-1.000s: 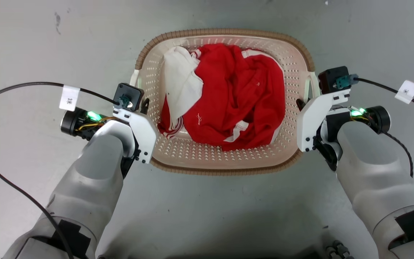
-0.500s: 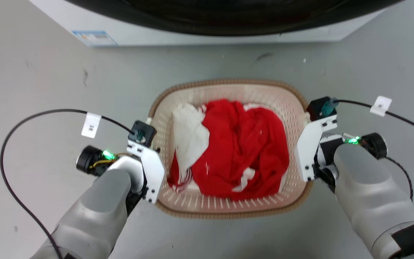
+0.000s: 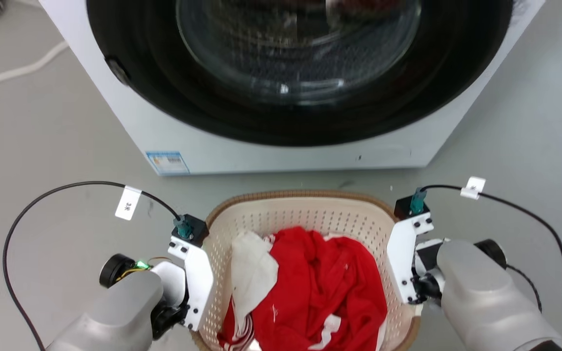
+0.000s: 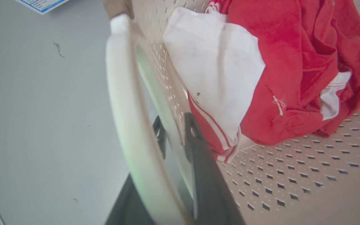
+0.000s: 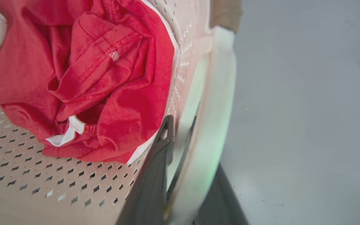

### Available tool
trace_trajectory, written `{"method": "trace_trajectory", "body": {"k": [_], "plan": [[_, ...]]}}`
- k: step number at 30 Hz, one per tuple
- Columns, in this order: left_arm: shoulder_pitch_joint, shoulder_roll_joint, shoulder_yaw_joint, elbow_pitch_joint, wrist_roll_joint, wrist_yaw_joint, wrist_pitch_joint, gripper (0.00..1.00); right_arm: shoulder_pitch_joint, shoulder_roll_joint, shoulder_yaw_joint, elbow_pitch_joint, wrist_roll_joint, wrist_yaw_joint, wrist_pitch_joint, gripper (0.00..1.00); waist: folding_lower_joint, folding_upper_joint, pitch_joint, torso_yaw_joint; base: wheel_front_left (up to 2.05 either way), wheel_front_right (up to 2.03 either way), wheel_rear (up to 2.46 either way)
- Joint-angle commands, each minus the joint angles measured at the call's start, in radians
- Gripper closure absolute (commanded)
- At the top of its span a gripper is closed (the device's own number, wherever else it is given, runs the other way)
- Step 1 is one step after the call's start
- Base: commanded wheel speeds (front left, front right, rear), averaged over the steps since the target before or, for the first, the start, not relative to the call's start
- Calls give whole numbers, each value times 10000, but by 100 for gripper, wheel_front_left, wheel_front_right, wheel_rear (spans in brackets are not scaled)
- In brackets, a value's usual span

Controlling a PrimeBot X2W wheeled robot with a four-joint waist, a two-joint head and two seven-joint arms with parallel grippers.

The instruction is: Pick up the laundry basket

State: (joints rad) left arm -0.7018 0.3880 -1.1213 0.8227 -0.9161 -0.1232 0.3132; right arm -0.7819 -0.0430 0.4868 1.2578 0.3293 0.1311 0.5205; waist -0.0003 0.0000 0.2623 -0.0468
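Observation:
The laundry basket (image 3: 305, 214), cream perforated plastic with a brown woven-look rim, sits low in the head view between my two arms. It holds a red garment (image 3: 320, 282) and a white one (image 3: 254, 273). My left gripper (image 4: 175, 128) is shut on the basket's white left handle (image 4: 123, 93), one dark finger on each side of the wall. My right gripper (image 5: 180, 131) is shut the same way on the white right handle (image 5: 217, 93). In the head view both wrists (image 3: 198, 273) (image 3: 403, 263) press against the basket's sides and hide the fingers.
A white washing machine (image 3: 281, 151) with a big dark round door (image 3: 300, 48) stands just beyond the basket. Grey floor lies on both sides. Black wrist cables loop out at left (image 3: 17, 229) and right (image 3: 554, 234). A white cord (image 3: 12, 73) lies at far left.
The head camera has tilted up, bringing the washing machine's front into view and sliding the basket toward the bottom edge. Both grippers keep their hold on the handles.

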Motion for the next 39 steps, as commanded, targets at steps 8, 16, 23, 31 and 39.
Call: {"method": "trace_trajectory", "body": {"k": [8, 16, 23, 31, 39], "plan": [[248, 427, -974, -796, -1056, -124, 800, 100, 712, -93, 1025, -607, 843, 9, 1155, 100, 3, 0, -2106, -91, 0, 0, 0], [486, 793, -1379, -1123, -1607, -124, 1142, 100, 939, -99, 1625, -902, 1504, 11, 1686, 100, 3, 0, -2785, -156, 0, 0, 0], [659, 990, -1560, -1446, -1923, -147, 1799, 100, 801, -287, 1999, -1140, 1984, 11, 1941, 100, 3, 0, -2988, -167, 0, 0, 0], [583, 839, -1598, -1544, -2232, -148, 1866, 100, 593, -348, 2437, -1333, 2435, 11, 2422, 100, 3, 0, -3102, -190, 0, 0, 0], [745, 689, -1618, -1461, -2329, -148, 1875, 100, 676, -570, 2856, -1606, 2942, 14, 2782, 100, 3, 0, -3199, -147, 0, 0, 0]]}}
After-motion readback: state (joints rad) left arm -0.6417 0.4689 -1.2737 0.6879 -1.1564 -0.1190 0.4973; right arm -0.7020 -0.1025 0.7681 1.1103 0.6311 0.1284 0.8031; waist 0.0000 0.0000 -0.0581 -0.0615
